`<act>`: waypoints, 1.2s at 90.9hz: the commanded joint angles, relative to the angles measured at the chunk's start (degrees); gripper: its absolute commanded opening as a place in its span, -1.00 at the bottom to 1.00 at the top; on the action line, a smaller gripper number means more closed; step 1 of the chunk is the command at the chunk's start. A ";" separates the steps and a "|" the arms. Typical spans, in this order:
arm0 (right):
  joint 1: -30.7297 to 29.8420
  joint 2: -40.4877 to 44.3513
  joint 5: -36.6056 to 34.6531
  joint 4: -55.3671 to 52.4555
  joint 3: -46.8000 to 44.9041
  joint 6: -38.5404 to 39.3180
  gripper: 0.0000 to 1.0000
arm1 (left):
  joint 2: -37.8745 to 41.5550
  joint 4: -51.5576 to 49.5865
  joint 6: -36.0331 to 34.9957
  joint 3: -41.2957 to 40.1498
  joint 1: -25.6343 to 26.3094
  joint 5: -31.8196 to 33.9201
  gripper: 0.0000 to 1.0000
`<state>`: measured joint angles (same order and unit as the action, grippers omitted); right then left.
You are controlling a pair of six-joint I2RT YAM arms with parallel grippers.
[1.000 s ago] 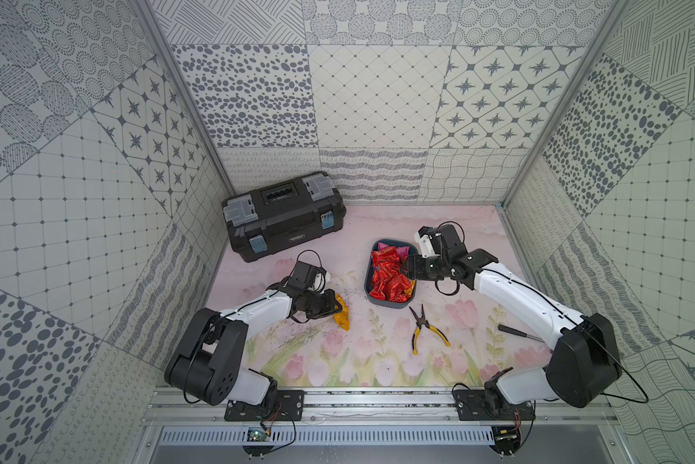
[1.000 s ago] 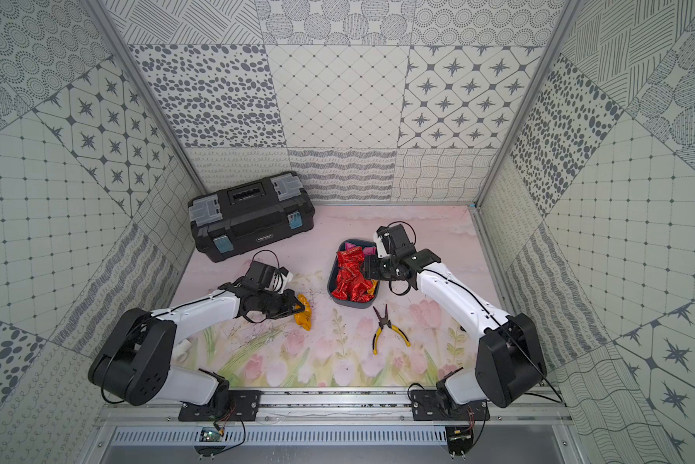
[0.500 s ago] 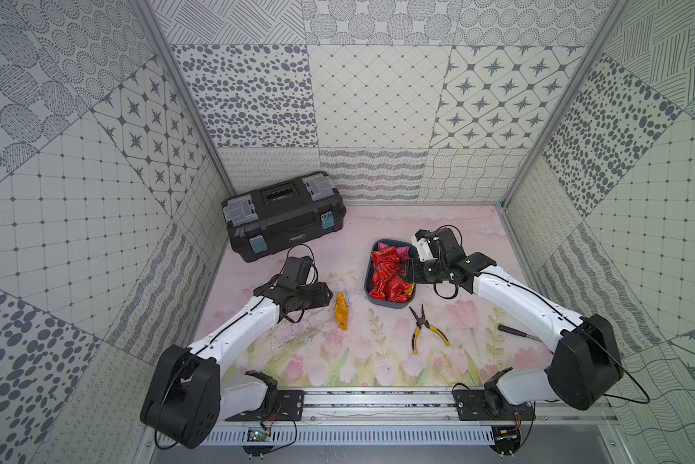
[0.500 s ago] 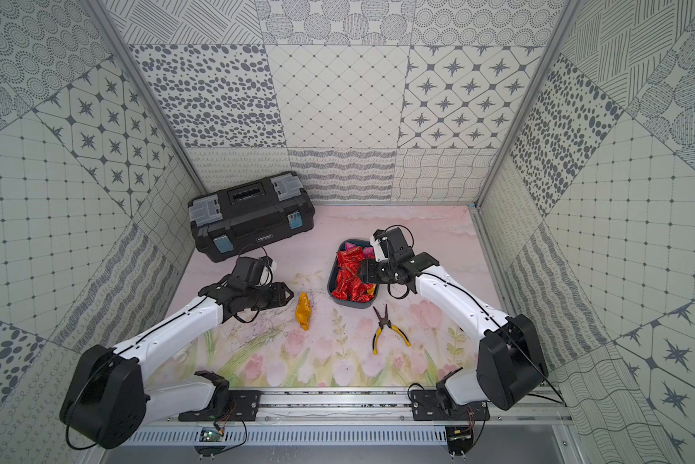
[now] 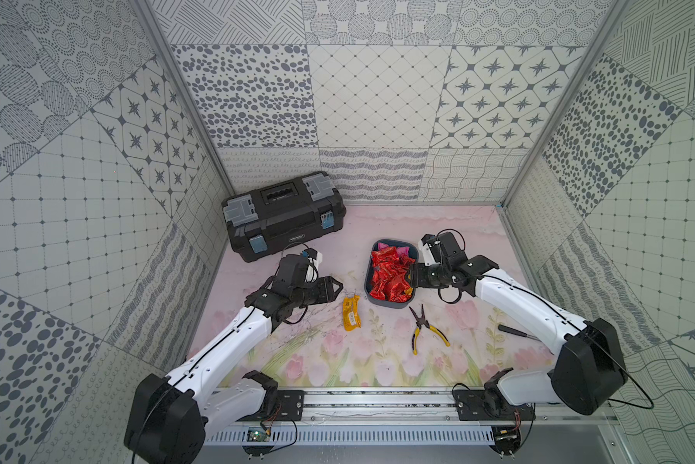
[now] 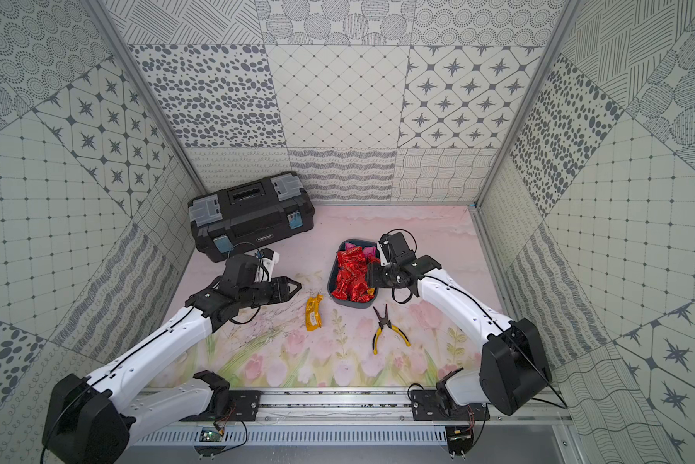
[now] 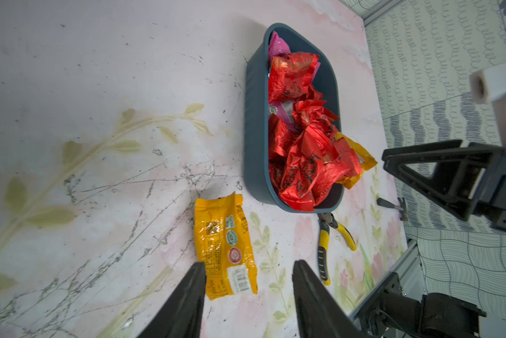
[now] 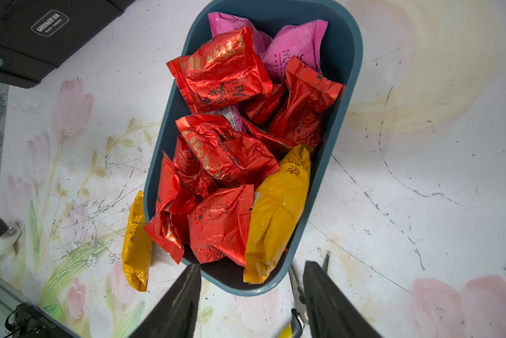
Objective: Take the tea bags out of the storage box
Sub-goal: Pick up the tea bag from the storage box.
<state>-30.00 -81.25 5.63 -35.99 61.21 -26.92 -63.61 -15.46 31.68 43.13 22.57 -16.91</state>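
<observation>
**Both top views**
- Storage box (image 5: 392, 304): a dark blue-grey tub, lidless, standing on the floral pink surface (image 5: 378, 361) right of centre.
- Tea bags (image 5: 388, 277): heaped in the box above its rim. They are mostly red foil, with pink at the far end.
- Yellow tea bag (image 5: 351, 314): lies flat on the surface, out of the box, near its left wall but apart from it.
- Left gripper (image 5: 337, 290): hovers just left of that loose packet, fingers moderately spread and holding nothing.
- Right gripper (image 5: 412, 277): sits at the box's right rim over the heap, fingers likewise apart and holding nothing.
- Pliers (image 5: 424, 327): yellow-handled, lying near the box's near end.
- Toolbox (image 5: 283, 217): black with grey lid compartments and blue latches, standing at the back left.

**Left wrist view**
- The two fingers (image 7: 184, 301) stand apart and grip nothing.
- The yellow tea bag (image 7: 225, 245) lies on the surface beneath, its barcode end showing between the tips.
- Beyond it stands the storage box (image 7: 254, 131), piled with red packets.
- A yellow-orange packet (image 7: 360, 159) hangs over the box's right rim.
- The nose of the pliers (image 7: 325, 251) lies just beside the box's end.

**Right wrist view**
- The fingers (image 8: 184, 298) are spread and empty, their tips above the box's near end.
- The contents are crumpled red packets with two pink packets (image 8: 298, 44) at the far end.
- The yellow-orange packet (image 8: 278, 210) lies along one wall.
- One red packet droops over the opposite rim.
- Outside that wall lies the yellow tea bag (image 8: 135, 240), on the surface.
</observation>
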 commanded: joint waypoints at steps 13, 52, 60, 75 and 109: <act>-5.53 -6.61 -3.33 -0.70 9.12 0.11 0.17 | -1.47 8.01 5.77 -1.10 2.48 -2.76 -0.01; -9.02 -14.09 -5.22 -2.48 16.74 0.20 0.16 | 1.44 10.03 10.47 -6.13 2.31 4.56 -0.07; -9.32 -15.76 -3.18 -2.04 17.57 -0.02 0.15 | 1.63 10.95 11.27 -6.81 2.30 4.99 -0.08; -9.64 -19.48 -2.13 -1.49 18.70 -1.03 0.09 | 2.15 11.28 12.16 -7.58 2.23 5.46 -0.10; -10.47 -23.97 0.01 -0.57 19.69 -2.59 -0.40 | 2.89 11.27 12.59 -8.06 1.96 5.80 -0.14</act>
<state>-39.75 -103.35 4.03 -37.74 79.55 -28.95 -61.08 -6.66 43.51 35.24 24.73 -11.84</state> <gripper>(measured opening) 0.349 0.432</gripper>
